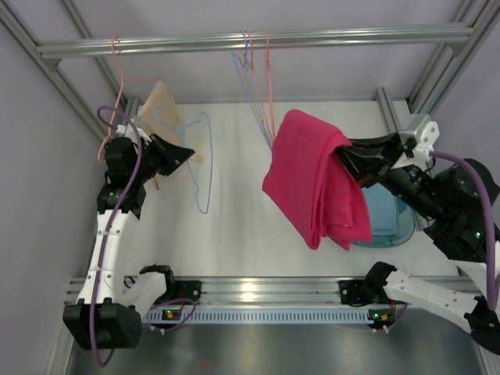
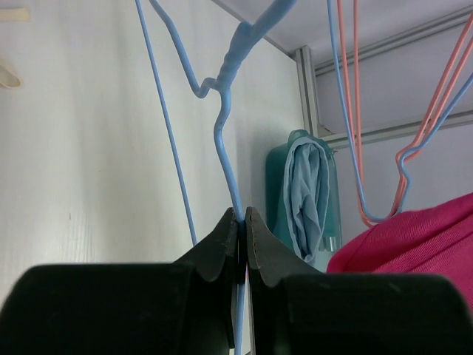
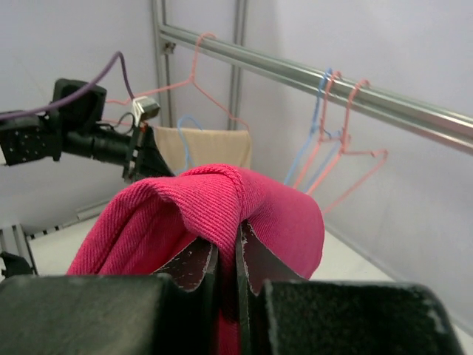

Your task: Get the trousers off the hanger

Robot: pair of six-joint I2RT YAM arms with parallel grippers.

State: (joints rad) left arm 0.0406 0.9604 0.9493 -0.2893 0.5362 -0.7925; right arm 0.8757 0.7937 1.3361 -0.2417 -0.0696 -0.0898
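1. Left wrist: the left claw (image 2: pixel 242 219) is pinched tight on the blue hanger (image 2: pixel 238 46) wire; light blue trousers (image 2: pixel 307 194) lie in a teal bin (image 2: pixel 276 174).
2. Right wrist: the right claw (image 3: pixel 236 240) clamps a fold of the magenta trousers (image 3: pixel 214 196).
3. Top: the magenta trousers dangle above the tabletop (image 1: pixel 234 226), beside the teal bin.

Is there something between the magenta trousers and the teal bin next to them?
Nothing visible. The magenta trousers hang from the right gripper, just beside the teal bin. The blue hanger is apart, pinched by the left gripper.
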